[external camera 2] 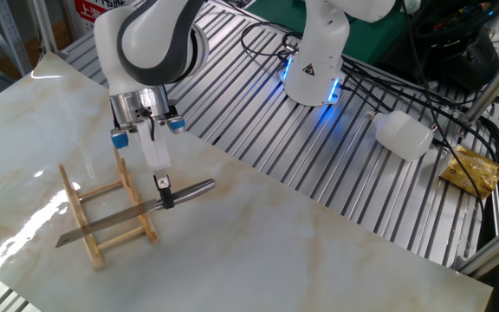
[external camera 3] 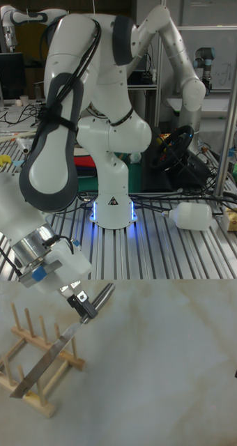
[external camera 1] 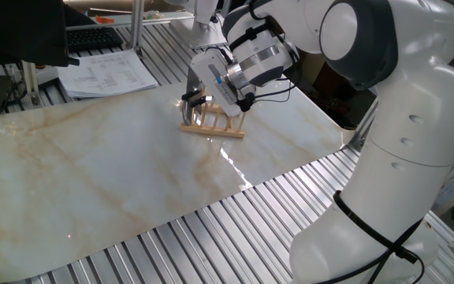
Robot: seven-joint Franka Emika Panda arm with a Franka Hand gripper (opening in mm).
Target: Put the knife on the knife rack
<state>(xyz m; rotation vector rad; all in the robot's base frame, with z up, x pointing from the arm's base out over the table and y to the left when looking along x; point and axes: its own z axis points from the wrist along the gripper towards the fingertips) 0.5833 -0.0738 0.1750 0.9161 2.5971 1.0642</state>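
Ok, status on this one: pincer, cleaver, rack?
Pincer shut on cleaver at the handle end. Blade lies slanted across the wooden knife rack, between the pegs. Nothing in the way.
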